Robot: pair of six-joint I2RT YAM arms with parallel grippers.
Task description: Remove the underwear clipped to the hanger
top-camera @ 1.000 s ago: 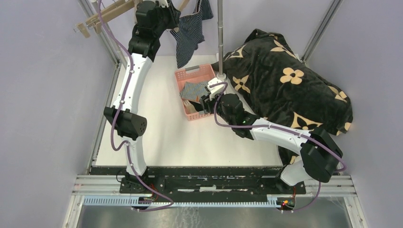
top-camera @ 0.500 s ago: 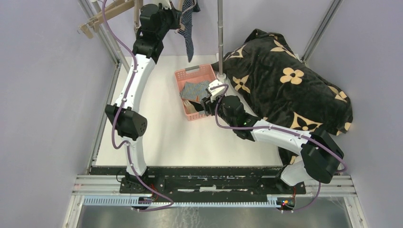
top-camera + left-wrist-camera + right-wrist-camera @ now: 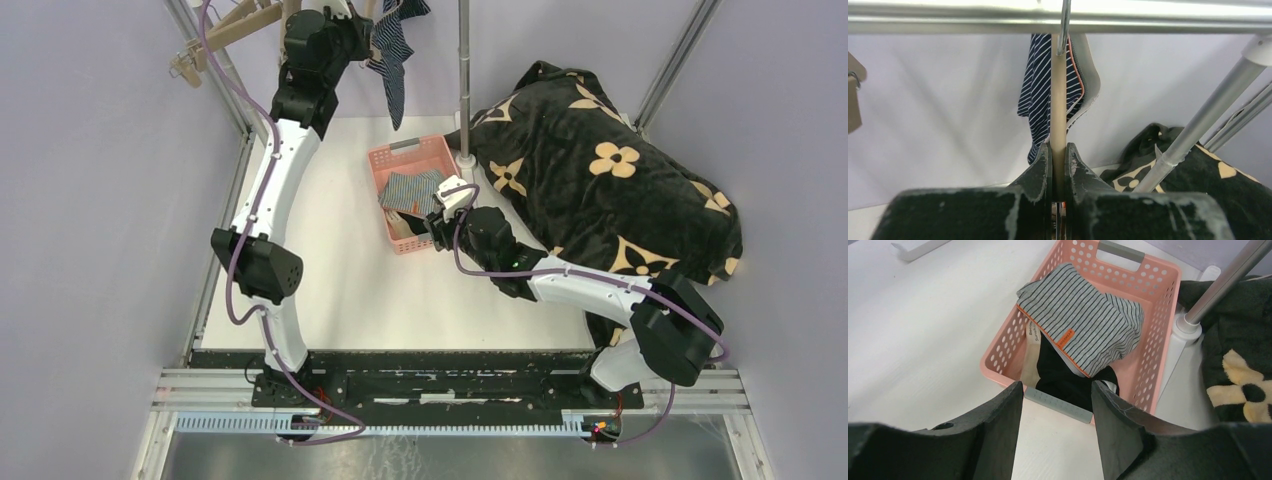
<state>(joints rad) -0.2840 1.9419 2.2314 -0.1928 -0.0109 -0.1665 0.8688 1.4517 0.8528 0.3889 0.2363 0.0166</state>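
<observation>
The navy underwear with thin white stripes hangs from a tan wooden hanger, whose hook sits over the metal rail. My left gripper is shut on the hanger's bar, just in front of the cloth. From above, the left gripper is high at the back, with the navy underwear dangling beside it. The grey-and-white striped underwear and the black underwear lie in the pink basket. My right gripper stands open over the basket's near rim, holding nothing.
The pink basket sits mid-table beside the upright rack pole. A big black blanket with tan flowers fills the right side. More wooden hangers hang at the back left.
My left gripper has shut on the hanger bar. The navy underwear has swung from narrow and edge-on to partly spread out. The right arm has barely moved.
</observation>
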